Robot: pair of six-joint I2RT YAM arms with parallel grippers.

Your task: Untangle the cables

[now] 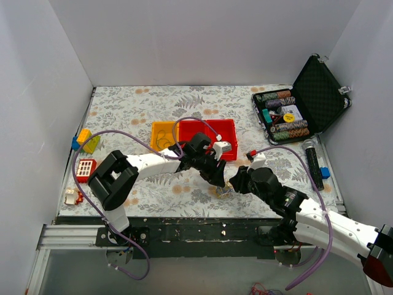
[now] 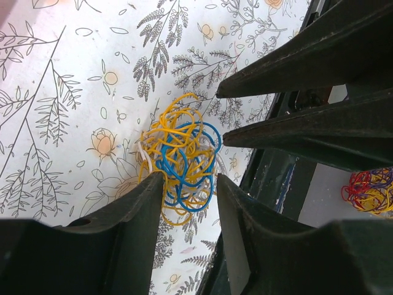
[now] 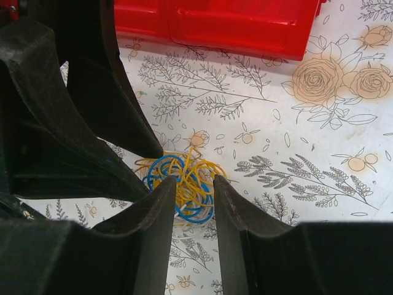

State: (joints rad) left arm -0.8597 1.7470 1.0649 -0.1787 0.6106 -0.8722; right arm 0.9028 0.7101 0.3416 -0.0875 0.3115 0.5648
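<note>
two arms reach inward over the flower-patterned worktop (image 1: 123, 110). the left claw (image 1: 220, 181) and the right claw (image 1: 233, 184) meet almost tip to tip over the cables (image 1: 223, 192), a small yellowish clump near the front edge. just behind them a red bin (image 1: 228, 128) and an orange bin (image 1: 161, 130) sit side by side. an open black case (image 1: 319, 92) holding chips lies at the far right, and toy bricks (image 1: 85, 141) lie at the left.

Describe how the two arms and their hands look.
Both the left arm and right arm have white links with bulky black joints, and a thin purple hose loops along each. The left hand and right hand each end in two black, tapering fingers.
</note>
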